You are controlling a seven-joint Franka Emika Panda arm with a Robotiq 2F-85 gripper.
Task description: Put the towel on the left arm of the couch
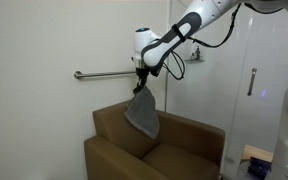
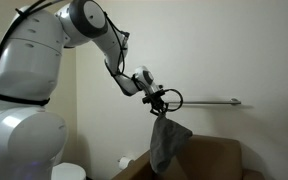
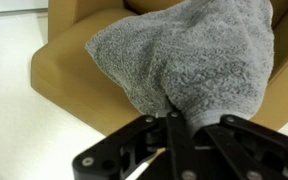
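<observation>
The grey towel (image 1: 142, 115) hangs in folds from my gripper (image 1: 141, 86), which is shut on its top edge. In both exterior views it dangles above the tan-brown couch (image 1: 184, 140), its lower end near the couch's back and seat. The other side shows the towel (image 2: 167, 145) under the gripper (image 2: 158, 108), with the couch (image 2: 224, 160) below. The left arm of the couch (image 1: 112, 158) lies low at the side away from the glass panel, apart from the towel. In the wrist view the towel (image 3: 194, 55) fills the space ahead of the gripper (image 3: 179, 115), over the couch (image 3: 69, 70).
A metal grab rail (image 1: 104, 74) runs along the wall behind the couch, also seen in an exterior view (image 2: 209, 101). A glass panel (image 1: 254, 80) stands to the couch's right. A white toilet (image 2: 69, 172) sits by the robot base.
</observation>
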